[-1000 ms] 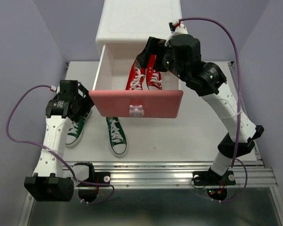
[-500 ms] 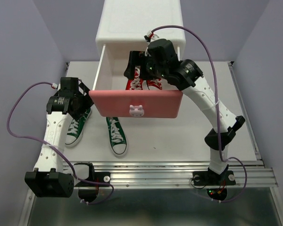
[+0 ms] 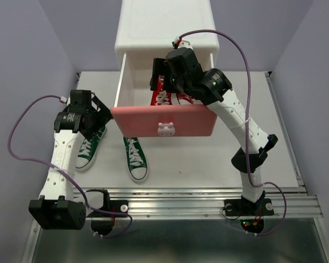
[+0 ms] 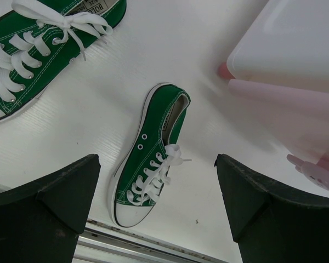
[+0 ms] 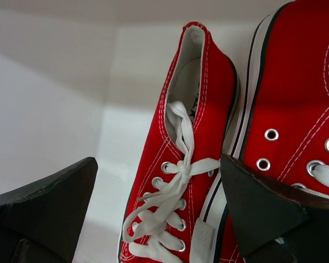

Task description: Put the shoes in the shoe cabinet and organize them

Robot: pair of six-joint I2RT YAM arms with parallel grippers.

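The white shoe cabinet (image 3: 164, 27) stands at the back with its upper drawer pulled out, pink front (image 3: 164, 120) toward me. Two red shoes (image 3: 162, 94) (image 3: 182, 97) lie side by side in the drawer. My right gripper (image 3: 160, 74) is open inside the drawer. In the right wrist view it (image 5: 159, 186) straddles the left red shoe (image 5: 181, 164), with the other red shoe (image 5: 301, 109) beside it. Two green shoes (image 3: 136, 159) (image 3: 89, 150) lie on the table. My left gripper (image 3: 96, 118) is open and empty above them (image 4: 151, 153) (image 4: 38, 49).
The pulled-out drawer overhangs the table, and its bunny knob (image 3: 165, 129) faces me. The left wrist view shows the pink front (image 4: 285, 98) to the right of the green shoes. A metal rail (image 3: 197, 197) runs along the table's near edge. The lower drawer is hidden.
My right gripper has moved left and down into the drawer, over the left red shoe. The cabinet and drawer front have shifted slightly right. The left arm has barely moved.
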